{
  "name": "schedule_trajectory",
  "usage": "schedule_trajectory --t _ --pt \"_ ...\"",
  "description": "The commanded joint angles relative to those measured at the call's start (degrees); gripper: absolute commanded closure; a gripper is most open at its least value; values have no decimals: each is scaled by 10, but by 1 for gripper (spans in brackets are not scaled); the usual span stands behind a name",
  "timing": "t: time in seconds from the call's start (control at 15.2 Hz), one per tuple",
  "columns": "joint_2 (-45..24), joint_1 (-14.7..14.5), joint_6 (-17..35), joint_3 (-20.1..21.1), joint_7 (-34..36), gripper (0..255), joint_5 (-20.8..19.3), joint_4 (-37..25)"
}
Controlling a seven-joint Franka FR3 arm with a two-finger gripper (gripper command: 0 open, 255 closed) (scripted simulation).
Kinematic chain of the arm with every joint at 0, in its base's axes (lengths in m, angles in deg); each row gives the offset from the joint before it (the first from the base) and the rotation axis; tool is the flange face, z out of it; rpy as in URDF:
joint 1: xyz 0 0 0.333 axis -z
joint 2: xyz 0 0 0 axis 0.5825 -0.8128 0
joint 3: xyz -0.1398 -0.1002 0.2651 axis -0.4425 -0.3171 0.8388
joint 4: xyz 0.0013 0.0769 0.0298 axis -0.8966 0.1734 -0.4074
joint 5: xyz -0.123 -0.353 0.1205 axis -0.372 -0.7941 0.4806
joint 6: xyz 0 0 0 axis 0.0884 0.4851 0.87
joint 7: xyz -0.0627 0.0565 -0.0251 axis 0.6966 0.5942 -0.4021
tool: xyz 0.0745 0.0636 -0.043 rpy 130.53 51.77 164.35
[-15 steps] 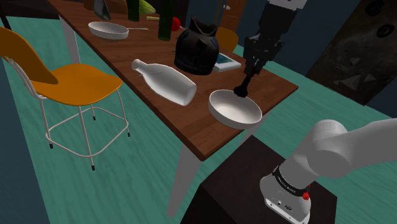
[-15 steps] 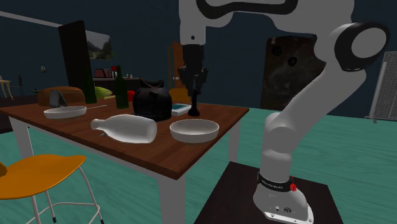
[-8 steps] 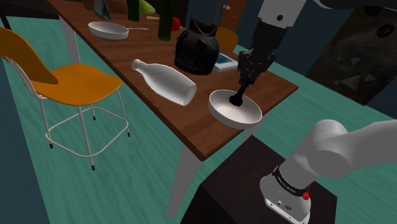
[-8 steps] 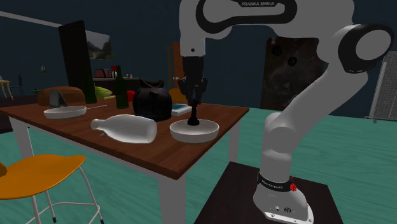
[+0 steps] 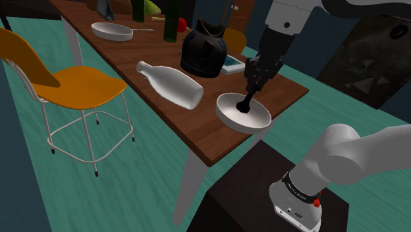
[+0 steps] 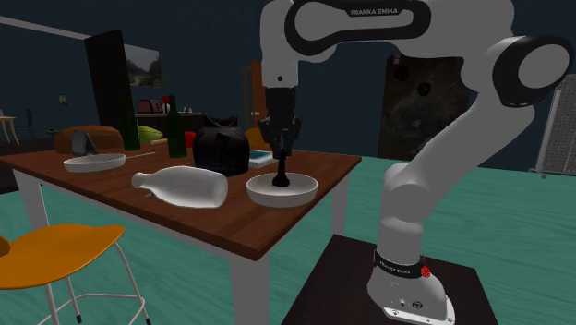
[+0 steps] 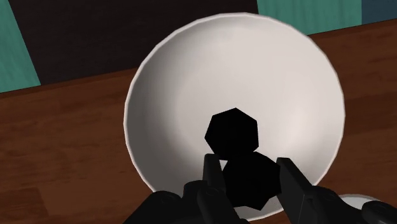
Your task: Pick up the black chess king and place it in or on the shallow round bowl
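Observation:
The black chess king (image 5: pixel 244 105) hangs upright in my gripper (image 5: pixel 251 90), which is shut on its upper part. Its base sits low inside the shallow white round bowl (image 5: pixel 261 120) near the table's corner; I cannot tell whether it touches the bowl's floor. In the second exterior view the king (image 6: pixel 281 173) stands in the middle of the bowl (image 6: pixel 261 192) under the gripper (image 6: pixel 280 153). Along the hand, the black fingers (image 7: pixel 210 170) clasp the king (image 7: pixel 233 132), with the gripper (image 7: pixel 247 163) over the bowl's (image 7: pixel 184 89) inside.
A white bottle (image 5: pixel 170 84) lies on its side on the brown table (image 5: pixel 197 132), close to the bowl. A black bag-like object (image 5: pixel 204 49) and a book (image 5: pixel 234 64) stand behind it. Another white dish (image 5: pixel 112 30) sits farther along. An orange chair (image 5: pixel 72 82) stands beside the table.
The gripper has carried the king from beside the bowl's far rim to over the bowl's middle, then lowered it into the bowl. The fingers have stayed shut on it.

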Motion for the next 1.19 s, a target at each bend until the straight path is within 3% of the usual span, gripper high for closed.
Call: schedule_trajectory --t 0.0,0.07,0.4,0.66,1.12 --pt "0 0 0 0 0 255 0 0" --pt "0 0 0 0 0 0 0 0" --pt "0 0 0 0 0 0 0 0" --pt "-23 4 -66 -4 3 0 -6 -89" --pt "-23 4 -66 -4 3 0 -6 -89"
